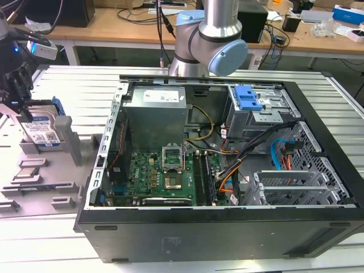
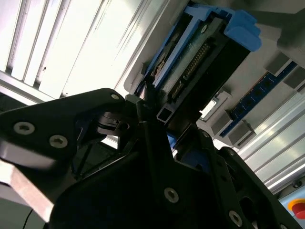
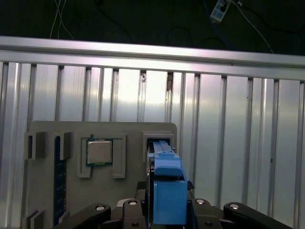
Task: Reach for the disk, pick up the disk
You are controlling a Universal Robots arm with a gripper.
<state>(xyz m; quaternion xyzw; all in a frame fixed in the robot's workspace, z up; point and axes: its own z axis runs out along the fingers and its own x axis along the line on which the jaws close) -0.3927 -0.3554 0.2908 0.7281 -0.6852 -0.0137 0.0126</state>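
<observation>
The disk (image 1: 43, 129), a silver drive with a white-and-blue label in a blue bracket, stands on edge in a slot of the grey fixture (image 1: 68, 142) at the exterior view's left. My black gripper (image 1: 21, 109) sits at its upper edge. In the first wrist view the blue bracket of the disk (image 3: 167, 183) runs between the two black fingers (image 3: 143, 200), which press against it on both sides. In the second wrist view the disk (image 2: 200, 52) shows its connector edge, with the gripper (image 2: 159, 117) shut on its near end. The disk still rests in its slot.
An open computer case (image 1: 216, 227) holds a motherboard (image 1: 165, 176), a silver power supply box (image 1: 156, 111) and a blue latch piece (image 1: 248, 99). The arm's base (image 1: 207, 40) rises behind it. The fixture also holds a processor chip (image 3: 99, 151) and a memory stick (image 3: 59, 181).
</observation>
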